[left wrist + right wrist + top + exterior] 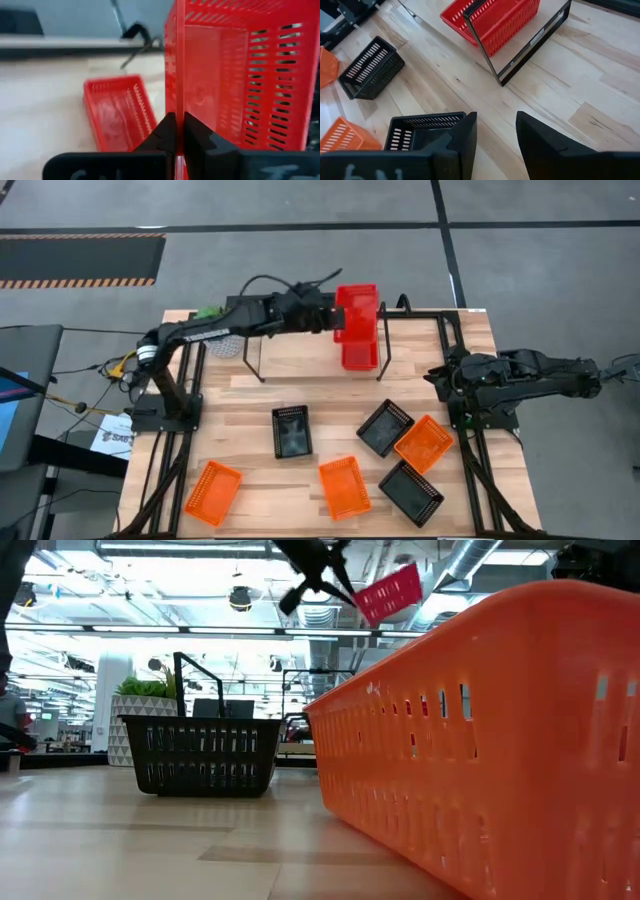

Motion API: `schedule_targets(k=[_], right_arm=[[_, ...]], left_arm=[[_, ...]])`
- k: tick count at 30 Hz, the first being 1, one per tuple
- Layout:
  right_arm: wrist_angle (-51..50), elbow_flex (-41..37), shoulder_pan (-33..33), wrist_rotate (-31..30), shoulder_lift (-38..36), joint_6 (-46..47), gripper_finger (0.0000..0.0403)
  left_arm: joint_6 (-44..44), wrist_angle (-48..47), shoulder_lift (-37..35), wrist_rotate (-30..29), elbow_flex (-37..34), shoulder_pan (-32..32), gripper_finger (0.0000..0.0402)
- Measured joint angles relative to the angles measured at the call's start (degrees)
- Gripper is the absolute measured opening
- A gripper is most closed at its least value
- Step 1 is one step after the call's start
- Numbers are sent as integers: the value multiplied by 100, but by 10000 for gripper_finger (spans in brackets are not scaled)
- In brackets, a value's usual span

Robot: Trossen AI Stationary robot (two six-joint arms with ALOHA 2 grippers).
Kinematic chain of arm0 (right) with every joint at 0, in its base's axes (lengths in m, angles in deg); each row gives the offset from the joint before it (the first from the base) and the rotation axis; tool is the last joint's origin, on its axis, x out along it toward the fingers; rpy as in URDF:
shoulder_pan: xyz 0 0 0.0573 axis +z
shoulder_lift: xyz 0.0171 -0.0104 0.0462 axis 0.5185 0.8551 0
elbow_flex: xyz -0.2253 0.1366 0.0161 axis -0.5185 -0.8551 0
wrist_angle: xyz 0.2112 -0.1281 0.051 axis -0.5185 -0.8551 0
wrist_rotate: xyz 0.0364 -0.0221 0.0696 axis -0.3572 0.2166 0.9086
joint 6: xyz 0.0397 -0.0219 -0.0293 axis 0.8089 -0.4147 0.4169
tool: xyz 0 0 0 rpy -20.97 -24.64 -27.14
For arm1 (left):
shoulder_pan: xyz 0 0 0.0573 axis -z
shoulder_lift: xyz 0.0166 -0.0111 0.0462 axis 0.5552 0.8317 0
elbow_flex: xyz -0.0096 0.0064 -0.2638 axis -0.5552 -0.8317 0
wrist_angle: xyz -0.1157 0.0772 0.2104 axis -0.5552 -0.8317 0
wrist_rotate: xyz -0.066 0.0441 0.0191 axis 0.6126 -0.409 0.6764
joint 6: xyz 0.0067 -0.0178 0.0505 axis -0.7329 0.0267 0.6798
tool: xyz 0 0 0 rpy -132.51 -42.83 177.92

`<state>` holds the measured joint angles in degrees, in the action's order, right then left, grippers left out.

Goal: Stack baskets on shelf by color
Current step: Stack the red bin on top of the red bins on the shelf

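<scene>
High view, we see the left gripper [335, 320] clenched on a red plastic mesh basket's [358, 315] wall, above another red mesh basket [360, 355] at the desk's far edge, right gripper [495, 131] released.

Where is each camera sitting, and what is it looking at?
High: above the table, looking down; both arms show, left tool holding a red basket.
Low: at tabletop height, looking level past an orange basket; the left arm shows at the top.
Left wrist: behind its tool, shut on the red basket.
Right wrist: behind its open tool, facing the shelf.
High and low share the held red basket.
</scene>
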<state>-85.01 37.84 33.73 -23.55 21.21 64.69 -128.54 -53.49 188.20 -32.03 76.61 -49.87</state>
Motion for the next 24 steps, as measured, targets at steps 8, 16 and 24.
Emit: schedule_targets(k=[8,16,24], right_arm=[[-2,0,-44,-9,-2,17,159],[-4,0,-42,-142,-4,15,159],[-4,0,-39,-149,-4,13,159]], left_arm=[[-704,187,731,186,-13,-50,0],[-663,132,1012,32,-11,-81,0],[-582,-162,1188,-16,-15,-72,0]])
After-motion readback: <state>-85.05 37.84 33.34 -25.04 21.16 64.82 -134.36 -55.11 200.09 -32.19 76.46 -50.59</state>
